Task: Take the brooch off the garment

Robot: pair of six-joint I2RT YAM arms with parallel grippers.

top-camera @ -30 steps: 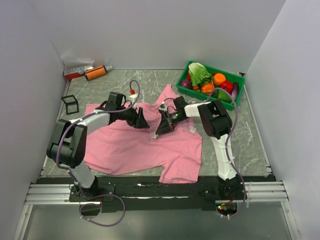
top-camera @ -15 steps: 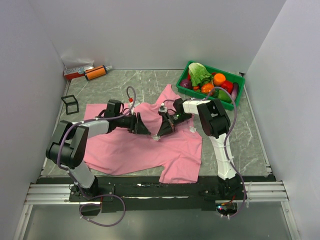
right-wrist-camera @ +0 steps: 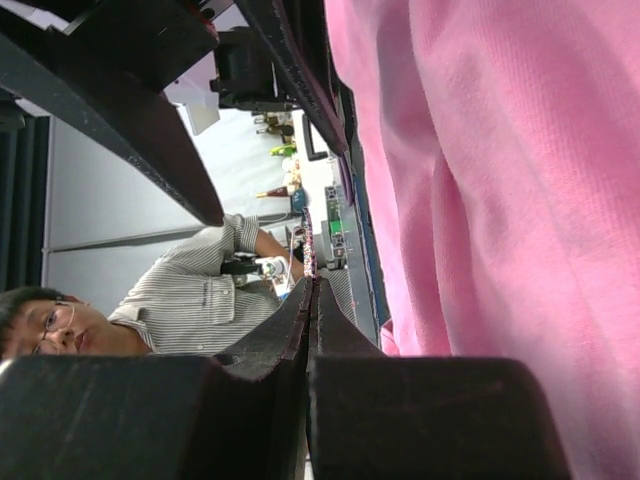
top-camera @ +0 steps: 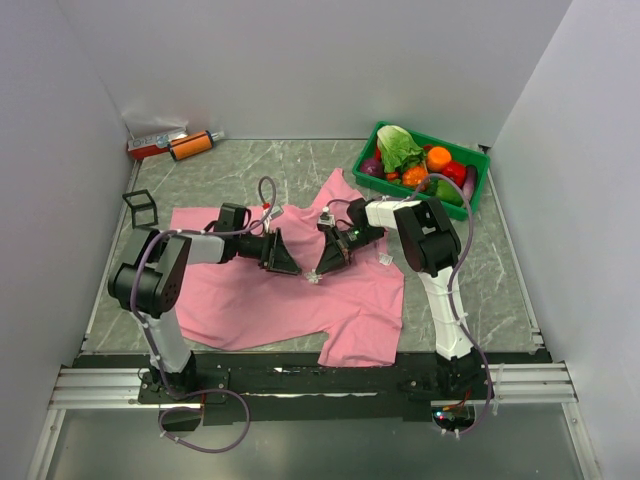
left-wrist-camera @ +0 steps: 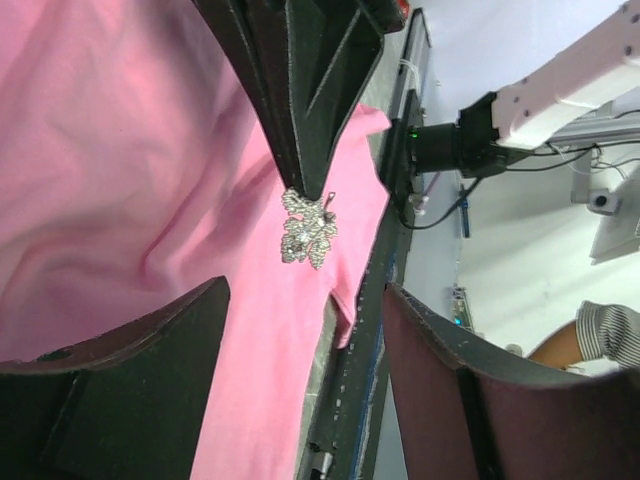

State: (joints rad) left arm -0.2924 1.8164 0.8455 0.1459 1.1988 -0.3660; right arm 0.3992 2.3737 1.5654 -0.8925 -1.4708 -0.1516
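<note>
Over the last second I swung my left gripper (top-camera: 283, 258) in low, jaws wide, facing the brooch (left-wrist-camera: 308, 228). My shut right gripper (left-wrist-camera: 306, 188) held it in the air, already off the garment (top-camera: 260, 300).

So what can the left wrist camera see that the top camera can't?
Only the left wrist view: the brooch looks sparkly and leaf-shaped, right at the tips of the shut right hand. Only the top view: the green basket full of vegetables, off to the right. Both: the pink shirt, the right hand and the open left hand.
</note>
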